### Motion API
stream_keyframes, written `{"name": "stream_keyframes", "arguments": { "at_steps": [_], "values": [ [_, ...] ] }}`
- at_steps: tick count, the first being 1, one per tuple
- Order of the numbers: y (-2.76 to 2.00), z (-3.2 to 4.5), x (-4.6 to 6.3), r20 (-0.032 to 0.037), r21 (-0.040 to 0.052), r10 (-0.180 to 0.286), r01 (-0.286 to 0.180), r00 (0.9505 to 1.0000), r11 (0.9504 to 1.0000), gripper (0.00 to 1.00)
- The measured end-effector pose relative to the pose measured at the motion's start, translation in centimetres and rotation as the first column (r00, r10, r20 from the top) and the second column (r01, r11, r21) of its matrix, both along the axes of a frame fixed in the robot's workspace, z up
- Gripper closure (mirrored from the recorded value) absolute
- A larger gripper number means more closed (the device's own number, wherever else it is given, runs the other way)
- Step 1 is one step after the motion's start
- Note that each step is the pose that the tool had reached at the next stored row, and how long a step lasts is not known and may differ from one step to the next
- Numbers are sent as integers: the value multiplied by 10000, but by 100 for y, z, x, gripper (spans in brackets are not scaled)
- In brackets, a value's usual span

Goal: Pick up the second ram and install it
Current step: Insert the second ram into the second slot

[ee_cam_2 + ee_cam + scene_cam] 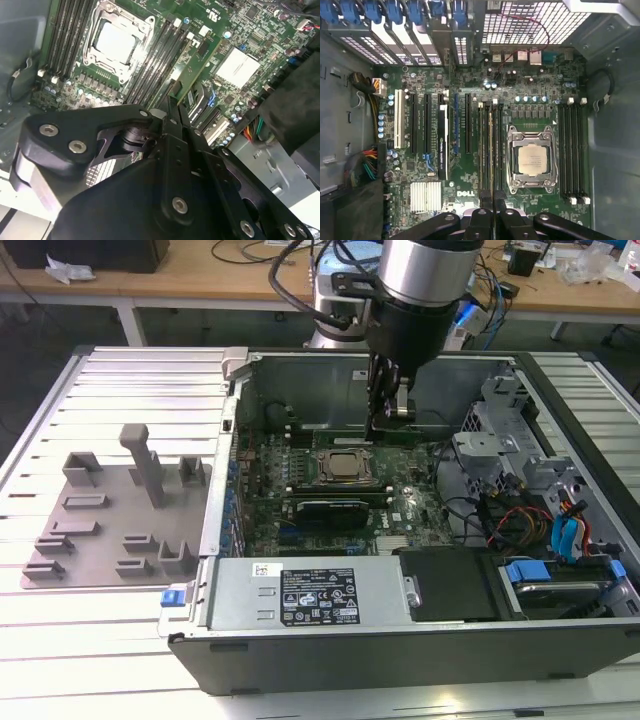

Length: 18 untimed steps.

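The second ram (197, 67) is held on edge in the air above the long black memory slots just beside the processor (116, 42). It lies along the slots, not across them. In the first wrist view it shows as a thin line (490, 145) running away from the fingertips, between two slots. Its contact edge has not entered a slot.

The gripper (171, 102) is closed almost completely, its two black fingers pinching the stick's flat faces towards one end, so most of the stick's length juts out past them. In the exterior view the gripper (385, 420) reaches straight down into the open computer case (400, 660), with the green stick (397, 431) at its tip on the far side of the processor (343, 468).

I judge the stick to be light and stiff but thin and easily damaged. It would bend little, though a sideways push could strain the board or the slot. The faces carry small chips, so the hold should be firm but not crushing, and clear of the contact edge. With the hold off-centre, the free end may tip when pressed.

Nearer the camera in the exterior view, a black card (325, 508) sits on the motherboard (400, 520). The grey tray (110, 510) lies on the slatted counter (130, 390), well apart, at the exterior view's left.
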<state>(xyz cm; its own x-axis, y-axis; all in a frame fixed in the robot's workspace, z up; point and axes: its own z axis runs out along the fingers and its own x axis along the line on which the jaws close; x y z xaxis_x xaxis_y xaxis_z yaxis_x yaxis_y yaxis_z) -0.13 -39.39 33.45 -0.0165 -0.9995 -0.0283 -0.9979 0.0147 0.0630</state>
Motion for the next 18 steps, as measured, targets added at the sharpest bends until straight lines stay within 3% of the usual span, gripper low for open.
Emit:
{"name": "stream_keyframes", "arguments": {
  "at_steps": [11, 18],
  "values": [
    [0, -319, 0, 0, -170, 0, 0, 10000, 9999, 90],
    [0, -450, 0, 0, -299, -1, 1, 10000, 9996, 90]
  ]
}}
